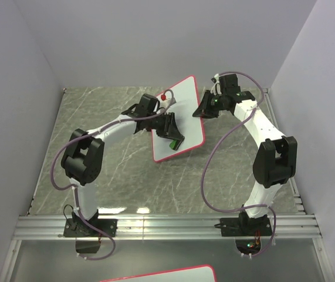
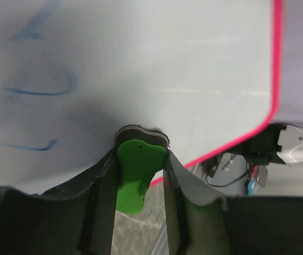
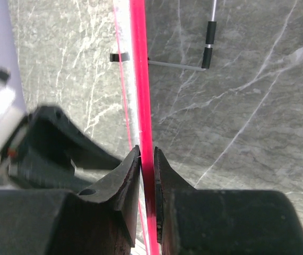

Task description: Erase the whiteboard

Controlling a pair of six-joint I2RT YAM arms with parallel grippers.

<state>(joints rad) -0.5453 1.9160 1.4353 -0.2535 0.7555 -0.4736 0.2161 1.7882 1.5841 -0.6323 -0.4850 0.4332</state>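
Clamps green eraser (image 2: 134, 178) in left gripper (image 2: 140, 156), against whiteboard (image 2: 167, 69); pinches its 2 o'clock red rim (image 3: 139, 64) with right gripper (image 3: 147, 156).

Red-rimmed white whiteboard (image 1: 185, 108), blue scribbles (image 2: 45, 91); green eraser (image 2: 135, 170); grey-veined table (image 1: 108, 176)

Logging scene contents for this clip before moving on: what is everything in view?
whiteboard: one, white with red-pink rim, table centre, tilted
scribbles: several, blue, on the whiteboard
eraser: one, green, against the whiteboard
red-tipped item: one, by the whiteboard's far edge, too small to identify
second board: one, white with red rim, bottom edge of top view, cut off
table: one, grey marbled
left gripper: black, shut on the eraser
right gripper: black, shut on the whiteboard's rim
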